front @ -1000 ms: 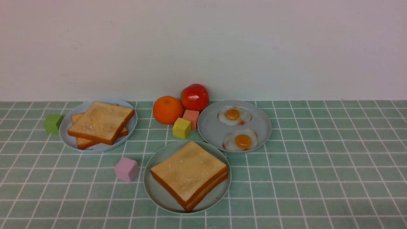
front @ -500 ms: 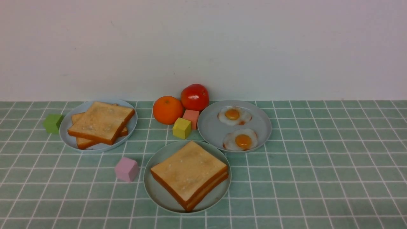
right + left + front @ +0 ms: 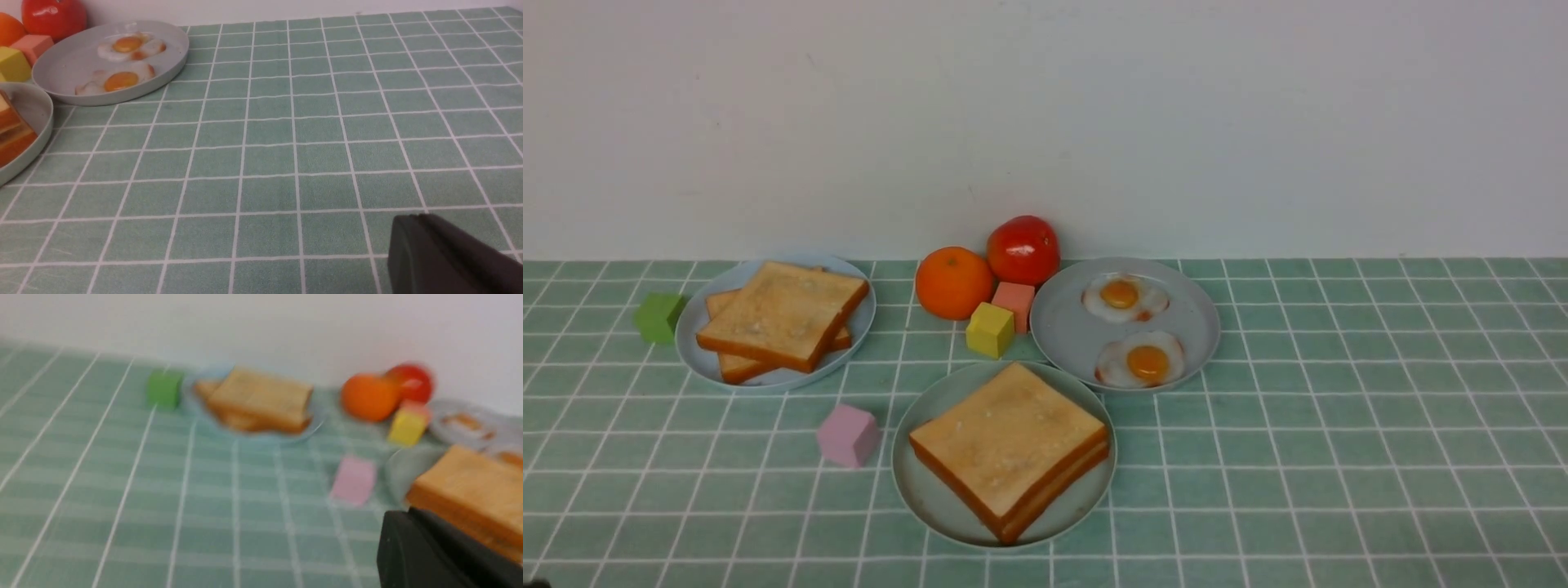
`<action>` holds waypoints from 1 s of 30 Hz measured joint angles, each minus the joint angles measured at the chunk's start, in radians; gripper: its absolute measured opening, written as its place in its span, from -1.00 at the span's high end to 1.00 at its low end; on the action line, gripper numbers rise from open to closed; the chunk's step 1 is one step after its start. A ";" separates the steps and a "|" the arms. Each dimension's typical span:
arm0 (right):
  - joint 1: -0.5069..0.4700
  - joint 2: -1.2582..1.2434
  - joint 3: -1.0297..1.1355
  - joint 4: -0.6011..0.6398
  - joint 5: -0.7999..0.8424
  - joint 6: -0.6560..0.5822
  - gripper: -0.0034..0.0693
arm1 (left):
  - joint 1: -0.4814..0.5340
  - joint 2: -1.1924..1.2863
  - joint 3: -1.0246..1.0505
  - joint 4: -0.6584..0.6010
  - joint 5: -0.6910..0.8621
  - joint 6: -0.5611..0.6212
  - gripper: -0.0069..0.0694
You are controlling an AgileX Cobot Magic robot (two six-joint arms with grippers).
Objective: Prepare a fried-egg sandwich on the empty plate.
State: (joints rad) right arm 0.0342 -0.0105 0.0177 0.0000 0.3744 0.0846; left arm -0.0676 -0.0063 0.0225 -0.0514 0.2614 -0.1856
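Where the cloth lies: a green tiled-pattern surface (image 3: 1339, 425) with white grid lines fills the lower half of the front view, under a plain pale wall.
Task plate: the round, shallow mint-green plastic plate (image 3: 927, 498) sits nearest the robot, at centre.
Sandwich: two square golden-brown toast slices stacked as a sandwich (image 3: 1009, 449) rest on that plate; no egg shows between them from the front.
Egg plate: a pale grey-blue round plate (image 3: 1066, 327) behind and to the right carries two white fried eggs with orange yolks (image 3: 1147, 361).
Toast plate: a second pale grey-blue plate (image 3: 698, 347) at the left holds two plain toast slices (image 3: 783, 314).
Fruit: a round orange (image 3: 953, 282) and a red tomato (image 3: 1023, 249) stand near the wall.
Blocks: yellow cube (image 3: 990, 329), salmon cube (image 3: 1014, 300), pink cube (image 3: 848, 435), green cube (image 3: 658, 317).
Left tool (image 3: 445, 555): dark, closed, holding nothing.
Right tool (image 3: 449, 257): dark, closed, holding nothing.
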 joint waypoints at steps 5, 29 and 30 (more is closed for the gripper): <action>0.000 0.000 0.000 0.000 0.001 0.000 0.90 | 0.029 -0.004 0.008 -0.009 0.110 0.000 0.85; 0.000 0.000 0.000 0.000 0.002 0.000 0.84 | 0.029 -0.004 0.008 -0.011 0.109 0.000 0.85; 0.000 0.000 0.000 0.000 0.002 0.000 0.84 | 0.029 -0.004 0.008 -0.011 0.109 0.000 0.85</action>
State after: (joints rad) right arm 0.0342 -0.0105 0.0177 0.0000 0.3765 0.0844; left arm -0.0383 -0.0104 0.0305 -0.0624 0.3702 -0.1856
